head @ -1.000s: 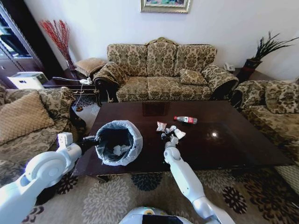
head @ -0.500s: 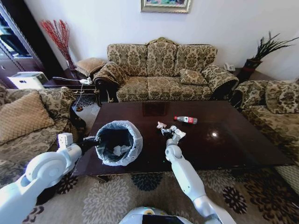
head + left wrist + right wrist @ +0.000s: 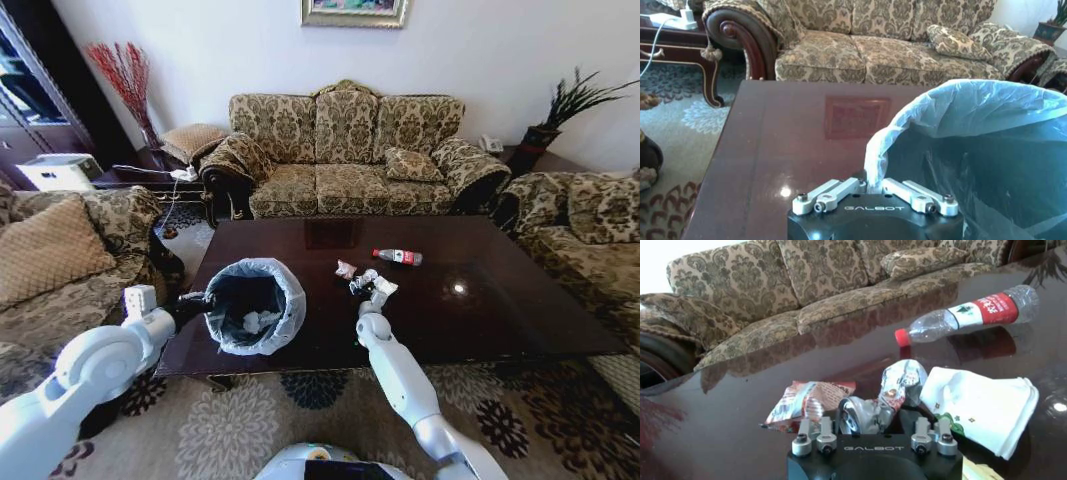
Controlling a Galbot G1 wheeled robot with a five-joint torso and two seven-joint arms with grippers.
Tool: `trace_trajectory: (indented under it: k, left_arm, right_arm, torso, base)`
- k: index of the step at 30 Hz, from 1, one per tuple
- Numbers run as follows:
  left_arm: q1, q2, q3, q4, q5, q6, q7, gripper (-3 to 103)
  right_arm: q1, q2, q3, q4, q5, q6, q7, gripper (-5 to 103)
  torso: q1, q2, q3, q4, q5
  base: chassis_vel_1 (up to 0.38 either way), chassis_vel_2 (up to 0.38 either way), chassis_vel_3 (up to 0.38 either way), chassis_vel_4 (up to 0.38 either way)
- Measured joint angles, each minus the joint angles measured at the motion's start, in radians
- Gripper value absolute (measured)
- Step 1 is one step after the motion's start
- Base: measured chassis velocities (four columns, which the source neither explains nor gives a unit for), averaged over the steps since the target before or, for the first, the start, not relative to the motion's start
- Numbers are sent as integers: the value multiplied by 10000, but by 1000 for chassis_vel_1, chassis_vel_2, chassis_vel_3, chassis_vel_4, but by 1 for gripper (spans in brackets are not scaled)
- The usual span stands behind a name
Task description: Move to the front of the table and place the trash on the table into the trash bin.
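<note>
So our right gripper (image 3: 875, 426) is out over the middle of the glossy, dark reddish-brown wooden table (image 3: 500, 320), and from the right wrist view its jaws are closing around a crumpled silvery foil wrapper (image 3: 897, 386). We wouldn't call that a grip yet.

Right around it: a crumpled orange-and-white snack wrapper (image 3: 812, 401) just beside the foil on one side, a folded white paper napkin with small green print (image 3: 980, 406) touching the gripper's other side, and a bit farther back a small clear plastic bottle with a red label and red cap (image 3: 967, 315) lying on its side. In the head view that whole cluster sits near the table's centre, with the bottle (image 3: 398, 257) toward the sofa.

Our left gripper (image 3: 872, 194) is pinched shut on the rim of the round dark trash bin lined with a pale bluish-white plastic bag (image 3: 973, 135), at the table's near left corner. The bin (image 3: 255, 305) is standing upright, and there's already some pale crumpled stuff in the bottom.

Progress-wise: we're parked at the table, so that part's done. Some trash looks binned. Left to go, as far as we can tell: the foil piece between our right jaws, the snack wrapper, the napkin and the bottle.
</note>
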Motion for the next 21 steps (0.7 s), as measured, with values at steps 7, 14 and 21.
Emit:
trace_trajectory:
  k: [7, 14, 21]
  left_arm:
    - [1, -25, -2, 20, 18, -20, -3, 0]
    - [10, -44, -2, 27, 38, -30, -4, 0]
    - [26, 24, -21, 13, 39, -32, -4, 0]
  right_arm:
    - [4, 1, 0, 45, 157, -69, -12, 34]
    - [-53, -14, 9, 151, 259, -109, 0, 27]
    - [-338, -105, 85, 578, 365, -181, 54, 27]
  torso:
    - [-1, 1, -1, -1, -1]
    - [-1, 1, -2, -1, -1]
    - [-1, 0, 0, 0, 0]
  base:
    - [0, 0, 0, 0]
    - [0, 0, 0, 0]
    - [0, 0, 0, 0]
